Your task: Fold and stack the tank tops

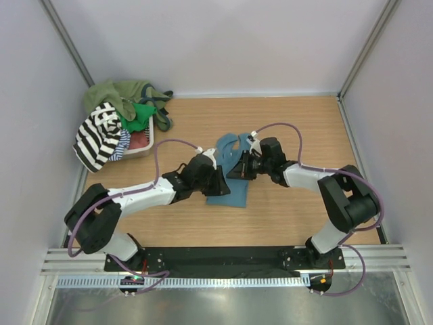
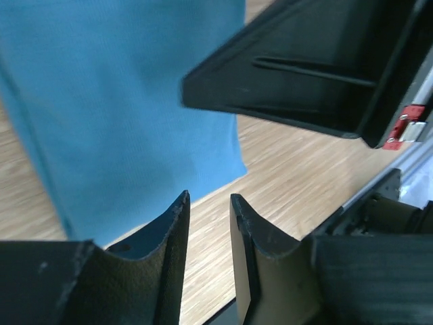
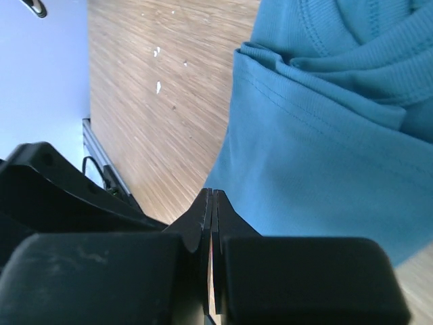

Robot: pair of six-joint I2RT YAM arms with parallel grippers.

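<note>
A plain teal-blue tank top of soft knit cloth (image 1: 227,191) is being shown lying near the middle of the light wooden table (image 1: 304,128), with both arms leaning in over it. In the right wrist view its layers are being seen doubled over near the strap end.

The left gripper (image 2: 210,201) is being held low beside the garment's lower corner, its jaws a little apart with only bare wood showing between them. The right gripper (image 3: 211,195) is being held just at the cloth's side edge with its jaws pressed together, and no fabric is being seen between them.

The other tank tops, among them a bold black-and-white striped one (image 1: 98,139), are being kept in a heap at the far left, spilling over a small pale basket (image 1: 144,145).

The teal top is being judged light, limp and thin, so it is likely to sag, drag and crease when lifted from one point. A hold is best being taken on the stitched hems, which are thicker and firmer. All layers should be pinched at two well-separated corners so that the edge is being kept taut through the fold.
</note>
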